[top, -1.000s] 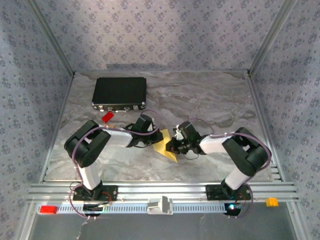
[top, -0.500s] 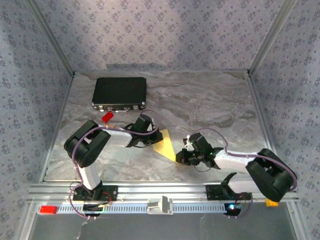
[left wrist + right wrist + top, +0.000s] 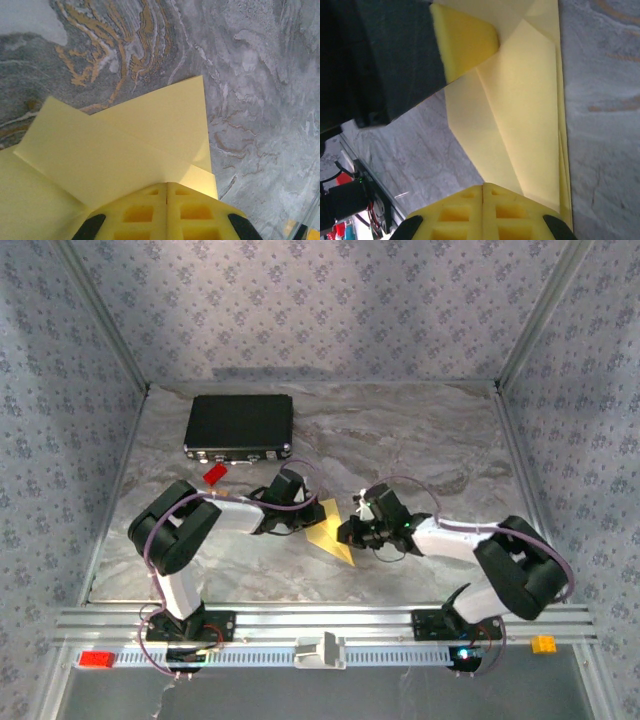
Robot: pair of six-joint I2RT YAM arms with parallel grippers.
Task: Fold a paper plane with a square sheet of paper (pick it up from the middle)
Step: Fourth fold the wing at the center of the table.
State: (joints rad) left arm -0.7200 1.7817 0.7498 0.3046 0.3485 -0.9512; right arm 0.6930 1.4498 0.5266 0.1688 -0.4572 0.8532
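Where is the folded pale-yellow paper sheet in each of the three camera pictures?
Top external: the folded pale-yellow paper sheet lies near mid-table.
Left wrist: the sheet covers the lower left and middle.
Right wrist: the sheet runs top to bottom, centre-right.
Shared landmark: grey marbled tabletop.

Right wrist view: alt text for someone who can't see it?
The right gripper, shut, sits at the near tip of the folded pale-yellow paper on the grey marbled table. Upper left, the left gripper meets the paper's far end.
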